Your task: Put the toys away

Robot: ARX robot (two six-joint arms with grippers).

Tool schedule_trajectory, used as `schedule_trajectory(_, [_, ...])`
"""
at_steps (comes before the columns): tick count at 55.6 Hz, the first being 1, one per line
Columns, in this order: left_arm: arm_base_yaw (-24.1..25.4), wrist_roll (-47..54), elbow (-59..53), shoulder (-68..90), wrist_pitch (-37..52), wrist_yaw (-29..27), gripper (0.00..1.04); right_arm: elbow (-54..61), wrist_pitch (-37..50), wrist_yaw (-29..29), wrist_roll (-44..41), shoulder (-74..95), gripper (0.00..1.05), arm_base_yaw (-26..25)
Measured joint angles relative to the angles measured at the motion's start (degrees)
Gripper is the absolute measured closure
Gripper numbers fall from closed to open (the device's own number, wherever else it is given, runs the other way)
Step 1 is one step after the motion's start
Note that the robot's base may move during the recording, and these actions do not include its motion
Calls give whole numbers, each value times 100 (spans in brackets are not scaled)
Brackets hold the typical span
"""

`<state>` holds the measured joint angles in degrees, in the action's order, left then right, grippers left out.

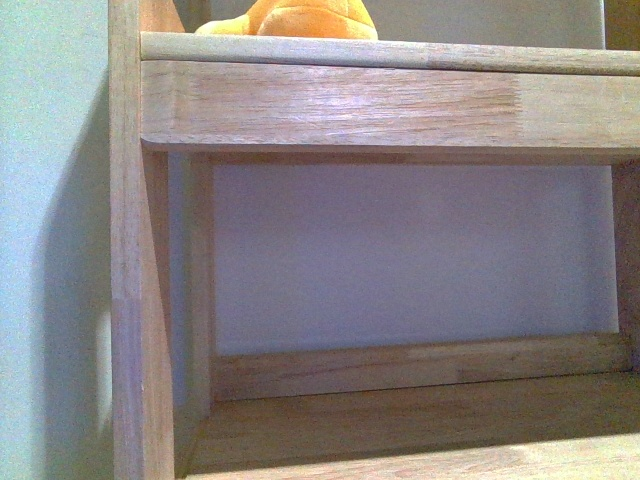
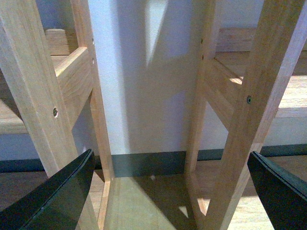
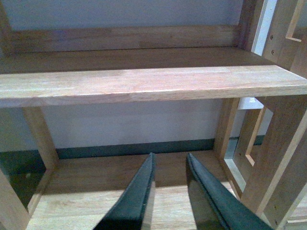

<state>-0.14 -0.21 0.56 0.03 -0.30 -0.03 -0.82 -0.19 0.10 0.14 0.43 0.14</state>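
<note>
the plush toy (image 1: pixel 290 18) is a warm orange-yellow, deeper orange in its folds and paler yellow at its left edge. the shelf unit (image 1: pixel 330 105) is pale natural wood with a fine streaked grain, pinkish-tan through the middle of its front rail and lighter, more yellow toward the right end. the wall (image 1: pixel 400 250) behind it is a flat pale lavender-grey, and greenish-white to the left of the frame. in the wrist views the same blond wood shows small dark screw holes, a dark grey-green skirting strip (image 3: pixel 139 147) runs along the wall's foot, and the floor (image 2: pixel 144 201) is light yellowish wood. the left claw (image 2: pixel 168 191) and right claw (image 3: pixel 170 191) have matte black fingers.
</note>
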Motion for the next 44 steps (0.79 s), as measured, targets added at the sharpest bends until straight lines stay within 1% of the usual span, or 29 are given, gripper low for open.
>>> schedule_trajectory(7, [0,0,0,0,0,0,6,0,0,0,0,0,60,0])
schedule_trajectory(9, [0,0,0,0,0,0,6,0,0,0,0,0,53,0])
schedule_trajectory(14, [0,0,0,0,0,2,6,0,0,0,0,0,41,0])
schedule_trajectory(16, [0,0,0,0,0,0,6,0,0,0,0,0,35,0])
schedule_trajectory(28, [0,0,0,0,0,0,6,0,2,0,2,0,6,0])
schedule_trajectory(44, [0,0,0,0,0,0,6,0,0,0,2,0,7,0])
